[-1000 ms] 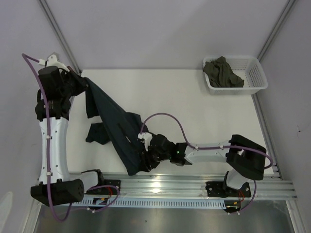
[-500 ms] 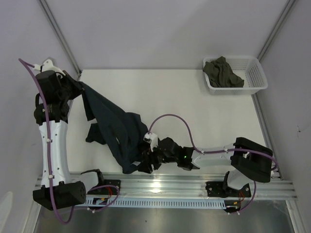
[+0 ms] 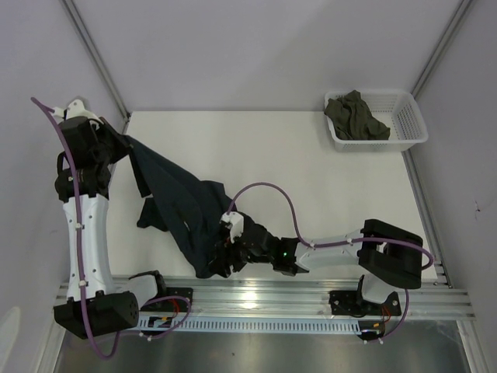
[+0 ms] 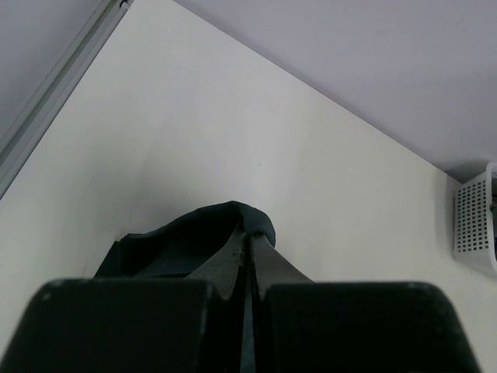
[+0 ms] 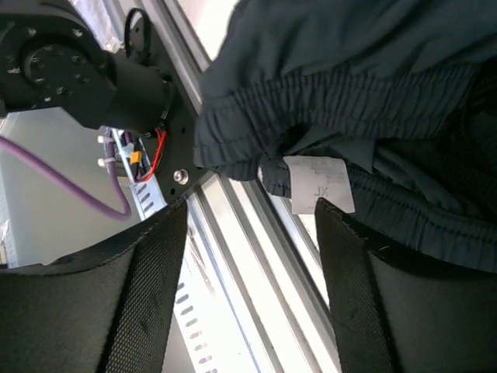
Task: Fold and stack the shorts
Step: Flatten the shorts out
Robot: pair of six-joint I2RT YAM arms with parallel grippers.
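Observation:
The dark teal-navy shorts [image 3: 182, 206] hang as a long slanted sheet from the far left down to the table's near edge. My left gripper [image 3: 124, 144] holds their upper end, raised at the far left. In the left wrist view the left gripper [image 4: 251, 235] is shut on a fold of the shorts [image 4: 182, 241]. My right gripper [image 3: 223, 256] sits low at the shorts' near end. In the right wrist view it [image 5: 252, 206] is open, with the gathered waistband [image 5: 342, 109] and white label [image 5: 314, 183] just beyond the fingertips and nothing gripped.
A white basket [image 3: 411, 116] with a dark olive garment [image 3: 356, 116] stands at the far right corner; its wall [image 4: 477, 221] shows in the left wrist view. The metal rail [image 5: 256, 256] lies under the right gripper and the left arm's base [image 5: 70, 70] off to its left.
The right jaws have spread wider and the right arm has stretched a little further left along the near edge. The left gripper has drawn the shorts' upper end slightly left.

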